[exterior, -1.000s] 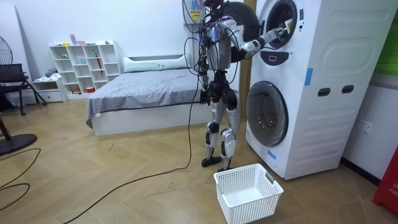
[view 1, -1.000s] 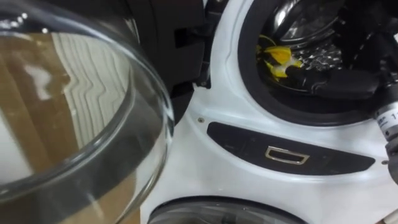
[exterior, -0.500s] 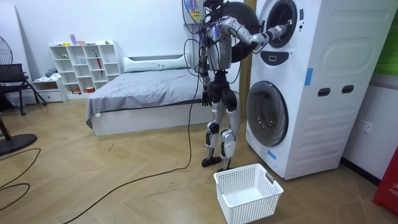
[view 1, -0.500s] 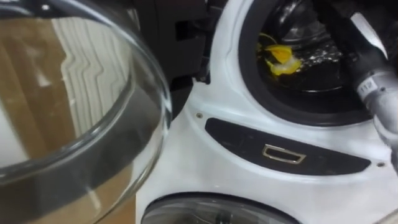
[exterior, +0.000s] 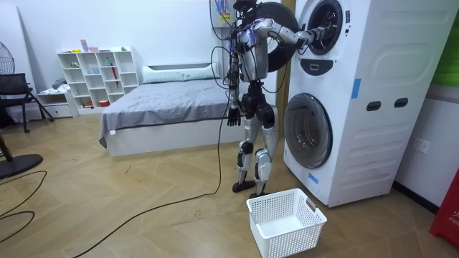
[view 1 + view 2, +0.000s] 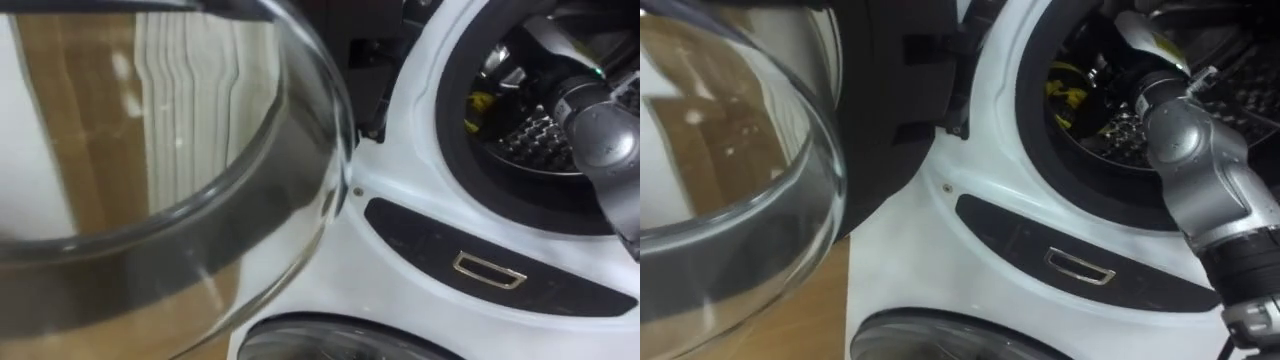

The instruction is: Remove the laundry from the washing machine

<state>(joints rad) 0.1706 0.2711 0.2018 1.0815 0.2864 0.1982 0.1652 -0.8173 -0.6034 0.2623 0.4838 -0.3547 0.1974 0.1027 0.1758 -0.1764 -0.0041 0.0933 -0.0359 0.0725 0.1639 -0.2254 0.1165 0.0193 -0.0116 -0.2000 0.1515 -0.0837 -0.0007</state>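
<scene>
Though bent, right arm (image 6: 1200, 180) inside drum (image 6: 535, 140) (beside yellow cloth (image 6: 1065, 88))

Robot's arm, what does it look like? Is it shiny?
Yes, a bit. The right arm is smooth silver-grey metal in rounded, tube-like pieces, and it turns black and ribbed nearer the body. In the room view, the left hand looks dark.

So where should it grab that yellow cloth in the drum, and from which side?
Probably the bunched upper fold of the yellow cloth, the part that shows above the dark door seal. It lies against the left wall of the drum, so come in through the opening from the front and right, closing down over the bunch.
</scene>
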